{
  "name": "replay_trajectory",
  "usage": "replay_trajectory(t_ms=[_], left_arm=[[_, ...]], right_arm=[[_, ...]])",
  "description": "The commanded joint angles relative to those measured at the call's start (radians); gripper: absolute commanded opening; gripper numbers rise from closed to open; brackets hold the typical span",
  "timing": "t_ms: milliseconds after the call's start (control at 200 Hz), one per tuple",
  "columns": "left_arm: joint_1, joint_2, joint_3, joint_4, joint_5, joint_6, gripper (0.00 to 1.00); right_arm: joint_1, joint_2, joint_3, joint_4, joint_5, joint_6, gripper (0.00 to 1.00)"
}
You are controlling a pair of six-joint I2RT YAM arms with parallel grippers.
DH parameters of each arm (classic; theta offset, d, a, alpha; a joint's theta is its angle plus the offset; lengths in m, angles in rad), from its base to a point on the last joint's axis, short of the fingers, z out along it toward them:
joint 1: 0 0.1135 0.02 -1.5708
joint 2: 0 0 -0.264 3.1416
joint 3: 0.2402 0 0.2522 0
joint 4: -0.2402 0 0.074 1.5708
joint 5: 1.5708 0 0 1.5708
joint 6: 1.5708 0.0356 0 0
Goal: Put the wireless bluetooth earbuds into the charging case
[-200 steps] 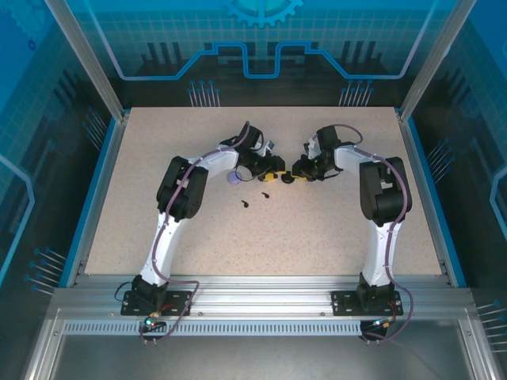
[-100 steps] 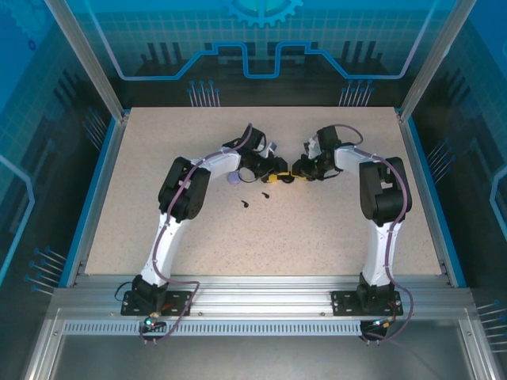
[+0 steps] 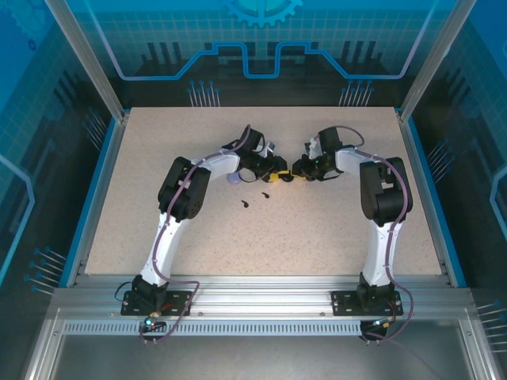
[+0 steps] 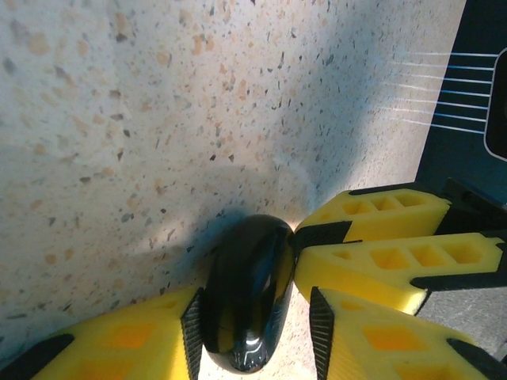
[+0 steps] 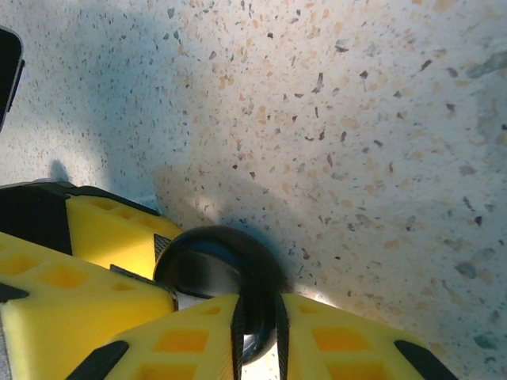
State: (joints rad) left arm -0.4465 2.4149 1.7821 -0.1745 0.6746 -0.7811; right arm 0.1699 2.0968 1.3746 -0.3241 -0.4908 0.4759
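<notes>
Two black earbuds (image 3: 245,204) lie loose on the bench (image 3: 158,158). They are near the grippers and not in the case (image 4: 245,261). I think they are very light, hard and smooth, so they can slip or flick away. A soft pinch across the fat end looks best to me. That leaves the stem free to go into its hole.

The case is shiny, round and black. It looks slippery too, and it may slide if pushed. The right gripper (image 5: 257,317) is pinched tight on its thin edge. The left gripper (image 4: 255,313) has its jaws apart, one on each side of the case. One pad touches it, and a thin line of light shows at the other.

I cannot tell if the case is open, or where its holes are. From above, the earbuds are tiny dark specks. A pale purple blob (image 3: 232,180) near the left gripper is too small to name.
</notes>
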Motion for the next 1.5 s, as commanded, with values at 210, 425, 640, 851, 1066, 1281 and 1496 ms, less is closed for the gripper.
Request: replay_trajectory(t_ms=[210, 425, 640, 851, 1066, 1281, 1496], left_arm=[[-0.035, 0.034, -0.013, 0.040, 0.031, -0.035, 0.38], [-0.035, 0.023, -0.014, 0.035, 0.030, -0.024, 0.23], [-0.020, -0.068, -0.069, 0.059, 0.021, 0.034, 0.21], [0.021, -0.231, -0.151, 0.008, 0.021, 0.197, 0.20], [0.052, -0.449, -0.268, -0.055, 0.034, 0.396, 0.20], [0.054, -0.628, -0.352, -0.073, 0.102, 0.522, 0.20], [0.046, -0.778, -0.409, -0.059, 0.182, 0.585, 0.20]], right_arm=[[0.010, -0.002, -0.045, -0.002, -0.021, 0.027, 0.21], [0.007, -0.045, -0.065, 0.012, -0.021, 0.033, 0.21], [-0.020, -0.158, -0.111, 0.029, -0.036, 0.009, 0.27], [-0.047, -0.328, -0.182, 0.040, -0.080, -0.058, 0.35], [-0.057, -0.514, -0.239, 0.041, -0.190, -0.164, 0.37], [-0.057, -0.659, -0.244, -0.001, -0.344, -0.271, 0.40], [-0.040, -0.722, -0.226, -0.056, -0.471, -0.342, 0.42]])
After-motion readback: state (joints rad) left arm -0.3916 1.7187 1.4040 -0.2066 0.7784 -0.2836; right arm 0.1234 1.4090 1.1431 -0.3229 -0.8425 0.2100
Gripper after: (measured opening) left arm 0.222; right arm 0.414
